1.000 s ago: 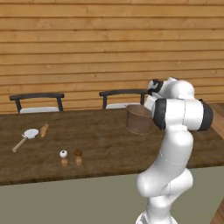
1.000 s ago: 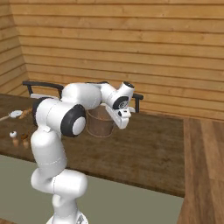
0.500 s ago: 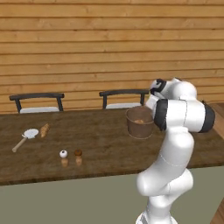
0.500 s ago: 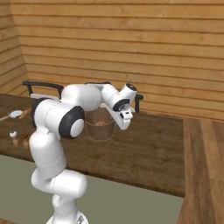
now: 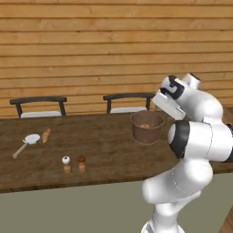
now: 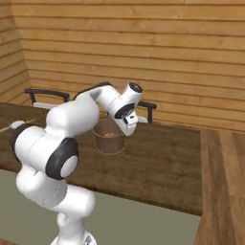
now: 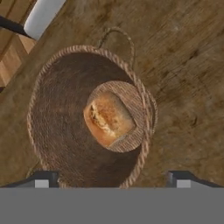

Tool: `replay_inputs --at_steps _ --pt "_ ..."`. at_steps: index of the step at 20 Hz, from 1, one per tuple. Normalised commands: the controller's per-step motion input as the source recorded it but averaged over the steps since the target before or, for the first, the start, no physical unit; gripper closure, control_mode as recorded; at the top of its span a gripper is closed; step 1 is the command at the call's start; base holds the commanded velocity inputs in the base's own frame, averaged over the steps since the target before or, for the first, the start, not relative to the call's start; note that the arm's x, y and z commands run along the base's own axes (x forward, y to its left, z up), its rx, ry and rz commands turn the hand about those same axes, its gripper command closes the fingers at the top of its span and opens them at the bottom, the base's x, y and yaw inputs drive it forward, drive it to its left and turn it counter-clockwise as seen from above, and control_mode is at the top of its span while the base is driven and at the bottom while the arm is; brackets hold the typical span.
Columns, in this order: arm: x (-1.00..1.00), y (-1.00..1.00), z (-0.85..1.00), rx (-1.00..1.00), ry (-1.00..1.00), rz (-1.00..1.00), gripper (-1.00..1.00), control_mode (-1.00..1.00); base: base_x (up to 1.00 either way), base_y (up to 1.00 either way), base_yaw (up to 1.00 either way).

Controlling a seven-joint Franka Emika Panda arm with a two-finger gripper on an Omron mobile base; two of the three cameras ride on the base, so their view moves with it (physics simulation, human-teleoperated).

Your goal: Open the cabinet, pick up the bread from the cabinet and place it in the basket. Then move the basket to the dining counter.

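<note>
Basket is down and let go. The round brown woven basket (image 5: 147, 127) stands upright on the long dark wooden dining counter (image 5: 104, 150), right of centre in the left base view, in front of the black-backed chair (image 5: 129, 101). A second ago it hung tilted in the grip, clear of the wood; half a second ago it was on the top with the fingers close on its rim.

The two-finger gripper (image 7: 113, 177) now has its jaws spread about as wide as they go, holding nothing: in the hand view the two dark fingertips (image 7: 43, 178) sit at the bottom edge, one either side of the basket's lower rim, looking straight down into it. The small rounded tan-brown bun (image 7: 108, 118) lies on the basket floor, roughly centred.

My read: bread in basket, basket on dining counter, so the task looks complete. Only a clean lift-off remains, without catching the rim.
</note>
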Motion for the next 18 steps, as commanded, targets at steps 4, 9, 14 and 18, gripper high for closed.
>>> replay_inputs --at_steps 4,9,14,18 --pt "-1.00 0.54 0.96 -0.14 0.01 0.09 -1.00 -1.00 0.00 0.00 0.00" --pt "-1.00 0.70 0.89 -0.22 0.07 0.04 -1.00 -1.00 0.00 0.00 0.00" --pt "-1.00 0.46 0.62 -0.20 0.05 0.01 -1.00 -1.00 0.00 0.00 0.00" --pt "-1.00 -0.14 0.44 -0.08 0.04 0.01 -1.00 -1.00 0.00 0.00 0.00"
